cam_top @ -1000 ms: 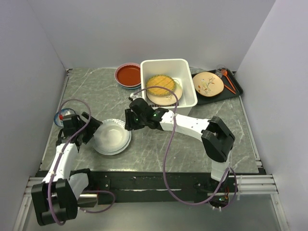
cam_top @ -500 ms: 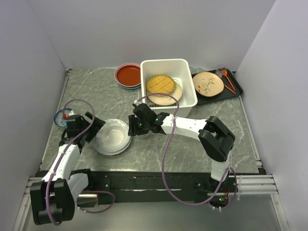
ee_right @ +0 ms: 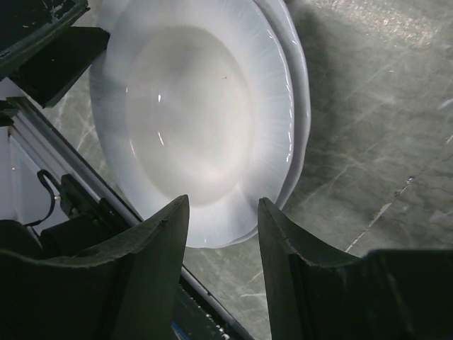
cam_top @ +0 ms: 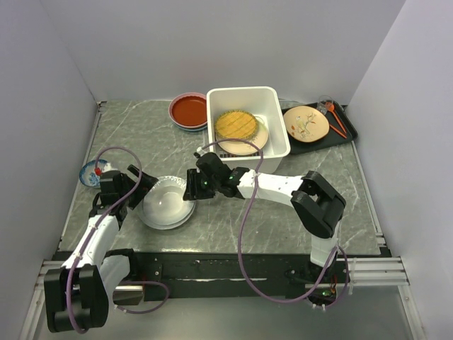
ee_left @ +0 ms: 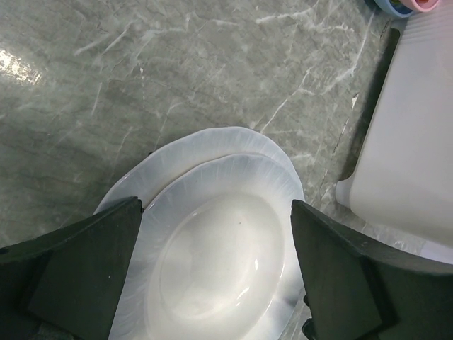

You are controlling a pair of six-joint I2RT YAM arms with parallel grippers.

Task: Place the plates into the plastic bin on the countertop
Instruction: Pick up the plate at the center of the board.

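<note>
Two white plates (cam_top: 168, 202) lie stacked on the grey-green countertop (cam_top: 233, 219). My left gripper (cam_top: 144, 188) is open, its fingers either side of the stack's left edge; the left wrist view shows the plates (ee_left: 219, 255) between them (ee_left: 216, 276). My right gripper (cam_top: 190, 187) is open at the stack's right edge, and the right wrist view shows the plates (ee_right: 198, 106) just past its fingertips (ee_right: 223, 205). The white plastic bin (cam_top: 281, 127) holds a yellow lattice plate (cam_top: 236, 123) on a cream one.
A red plate (cam_top: 190, 110) sits on a stack left of the bin. A cream plate with a branch (cam_top: 306, 122) lies on a black tray (cam_top: 348, 129) with orange utensils. A small blue bowl (cam_top: 91, 173) stands near the left wall.
My left gripper has moved right, closer onto the white stack's left edge. My right gripper has come down to the stack's right edge. The stack has shifted slightly right.
</note>
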